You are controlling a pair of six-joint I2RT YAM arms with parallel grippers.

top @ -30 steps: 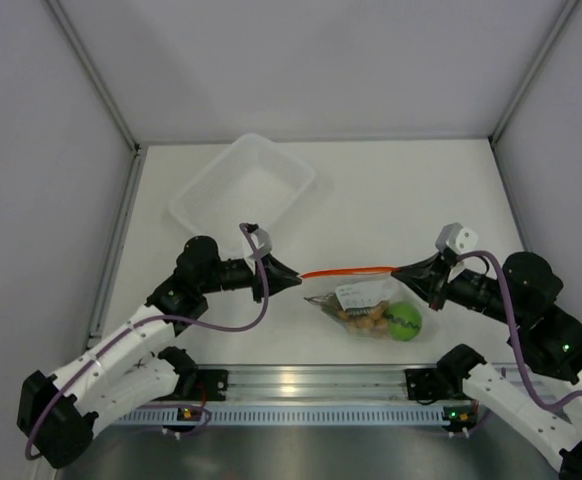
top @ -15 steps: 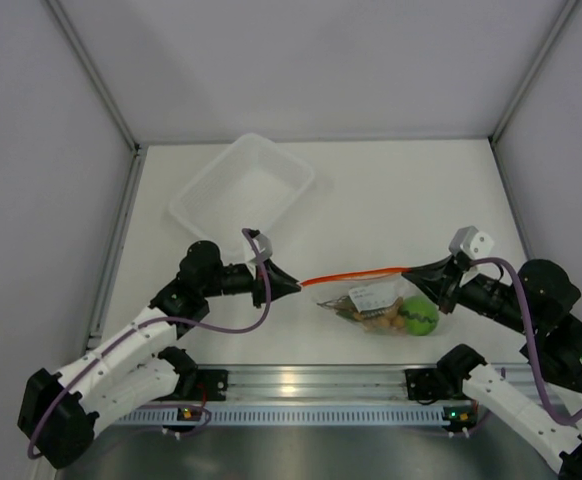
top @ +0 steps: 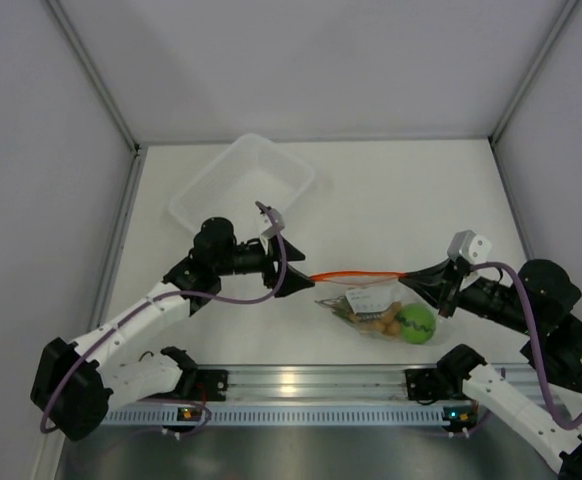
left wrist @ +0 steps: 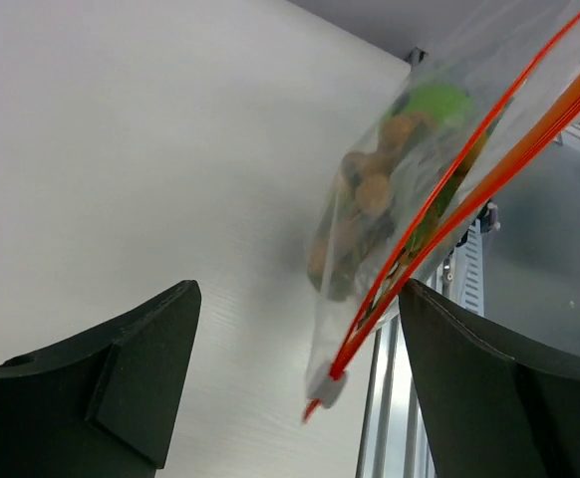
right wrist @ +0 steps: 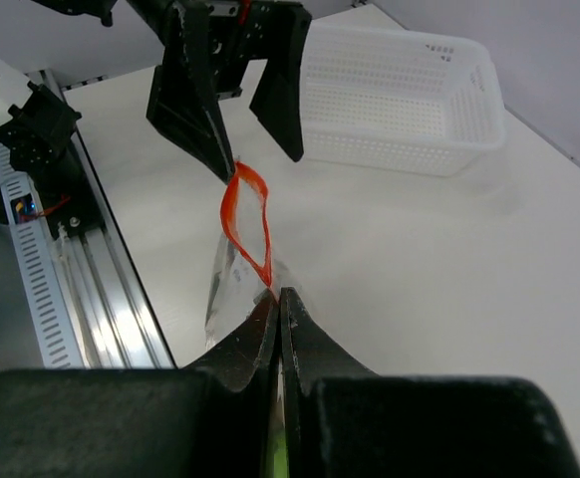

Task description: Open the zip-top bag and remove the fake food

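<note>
The zip-top bag [top: 376, 300], fake food [top: 391, 321] inside, is near the counter's [top: 401, 190] front edge. The right tool [top: 411, 278] pinches its red strip; the left tool [top: 304, 279] is spread wide around the strip's other end. A clear tray [top: 246, 185] sits beyond.

One zip-top bag [top: 371, 298] is being counted over the one counter [top: 391, 200], with one red-orange zip strip [top: 361, 274] along its mouth. Inside it, two pieces of fake food [top: 391, 320] are being made out: one green ball [top: 416, 321] and one cluster of tan-brown balls [top: 376, 320]; any further piece is not being shown clearly. One translucent plastic tray [top: 196, 200] is being counted. Two grippers are being counted, one left gripper [top: 296, 280] and one right gripper [top: 416, 278]. Several metal rails are being counted.
</note>
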